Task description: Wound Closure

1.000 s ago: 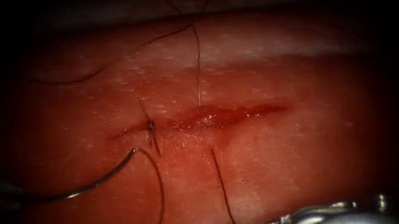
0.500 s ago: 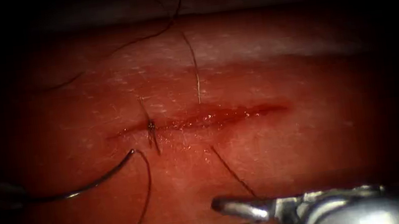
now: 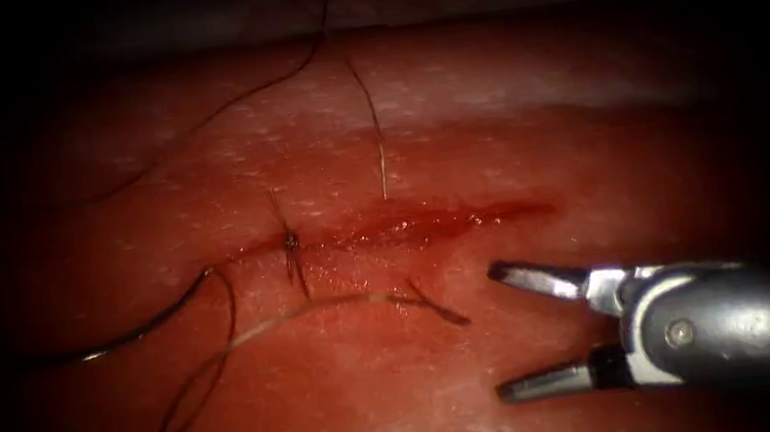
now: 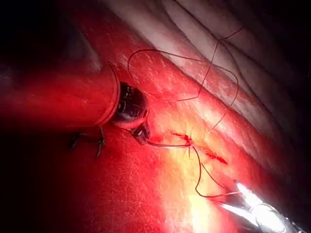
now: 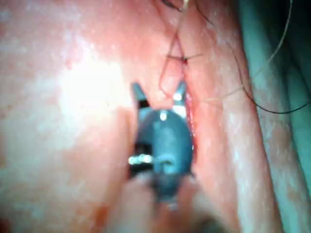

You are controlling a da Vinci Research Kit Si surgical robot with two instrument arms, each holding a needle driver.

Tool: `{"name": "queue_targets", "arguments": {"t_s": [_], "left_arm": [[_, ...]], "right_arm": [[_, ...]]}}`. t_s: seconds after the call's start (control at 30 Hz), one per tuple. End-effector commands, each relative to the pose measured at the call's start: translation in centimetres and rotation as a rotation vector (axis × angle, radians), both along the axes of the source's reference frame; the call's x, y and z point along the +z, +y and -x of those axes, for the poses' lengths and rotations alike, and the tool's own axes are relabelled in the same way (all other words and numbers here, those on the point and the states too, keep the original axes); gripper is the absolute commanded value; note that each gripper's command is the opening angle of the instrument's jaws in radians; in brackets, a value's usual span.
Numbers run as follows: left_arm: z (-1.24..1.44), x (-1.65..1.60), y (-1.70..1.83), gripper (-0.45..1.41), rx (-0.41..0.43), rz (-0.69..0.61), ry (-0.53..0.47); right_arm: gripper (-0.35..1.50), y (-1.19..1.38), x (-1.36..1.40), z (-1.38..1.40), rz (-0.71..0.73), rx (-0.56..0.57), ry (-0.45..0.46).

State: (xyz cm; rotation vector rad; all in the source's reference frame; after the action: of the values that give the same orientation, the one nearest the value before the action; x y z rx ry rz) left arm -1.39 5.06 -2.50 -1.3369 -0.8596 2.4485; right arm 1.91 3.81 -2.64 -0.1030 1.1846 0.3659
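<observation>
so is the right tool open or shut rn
Open. In the endoscope view the right tool has its two jaws spread wide apart below the cut, with bare tissue between them, holding nothing.

One tissue (image 3: 510, 112) with one cut (image 3: 425, 225), one knotted stitch (image 3: 291, 243) at its nine o'clock end — one curved needle (image 3: 148, 325), one thread (image 3: 318, 309), two tools: right tool (image 3: 505, 331), left tool (image 4: 141, 132).
</observation>
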Motion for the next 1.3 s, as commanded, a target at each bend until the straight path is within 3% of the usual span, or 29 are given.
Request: {"name": "queue_targets", "arguments": {"t_s": [0.03, 0.2, 0.4, 0.47, 0.53, 0.7, 0.8, 1.3], "left_arm": [[0.05, 0.07, 0.0, -0.35, -0.001, 0.001, -0.001], [0.06, 0.07, -0.01, -0.35, -0.002, 0.001, 0.0], [0.07, 0.07, -0.01, -0.35, -0.003, 0.001, 0.0], [0.08, 0.07, -0.01, -0.35, -0.003, 0.001, 0.0], [0.08, 0.07, -0.01, -0.35, -0.003, 0.001, 0.0], [0.09, 0.07, -0.01, -0.35, -0.004, 0.001, 0.001], [0.09, 0.07, -0.01, -0.35, -0.004, 0.001, 0.001], [0.09, 0.11, -0.06, -0.35, -0.002, -0.002, 0.003]], "right_arm": [[1.38, 0.01, 0.18, -0.12, 0.005, -0.012, 0.008], [1.3, 0.05, 0.5, -0.29, 0.001, -0.007, 0.008], [1.03, 0.05, 0.57, -0.34, -0.059, -0.001, 0.034], [0.67, 0.04, 0.57, -0.35, -0.085, 0.011, 0.04], [-0.35, 0.03, 0.58, -0.33, -0.086, 0.003, 0.044], [-0.35, 0.03, 0.53, -0.16, -0.114, -0.017, -0.05], [-0.35, 0.0, 0.46, -0.16, -0.122, -0.024, -0.058], [-0.35, -0.58, -0.64, -0.46, -0.21, -0.29, 0.062]]}}
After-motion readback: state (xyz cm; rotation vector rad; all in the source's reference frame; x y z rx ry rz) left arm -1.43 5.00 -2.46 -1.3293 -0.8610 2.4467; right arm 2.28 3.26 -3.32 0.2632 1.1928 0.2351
